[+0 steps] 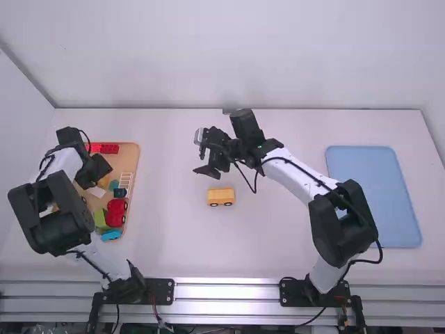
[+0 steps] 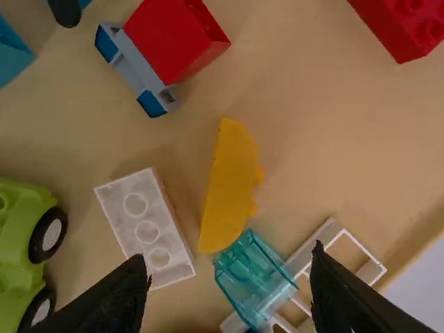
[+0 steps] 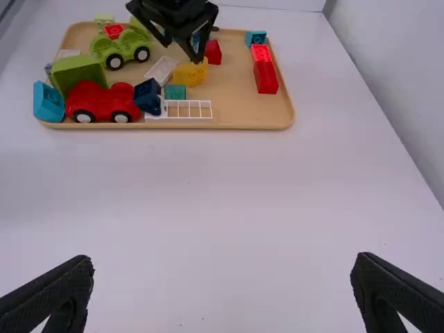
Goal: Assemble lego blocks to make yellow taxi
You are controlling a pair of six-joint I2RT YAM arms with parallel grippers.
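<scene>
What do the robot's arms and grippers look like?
The left arm and right arm have white links and chunky black joints, with black cables running along them. The left gripper and right gripper are black, each with two tapering fingers.

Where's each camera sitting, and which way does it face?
High view: above and behind, looking forward and down onto the table; left arm and right arm show.
Left wrist view: on the left wrist, looking down into the tray; its own jaws stand apart.
Right wrist view: on the right wrist, looking across the table toward the tray; its own jaws, apart, and the left gripper.
Shared by both wrist views: yellow block.
</scene>
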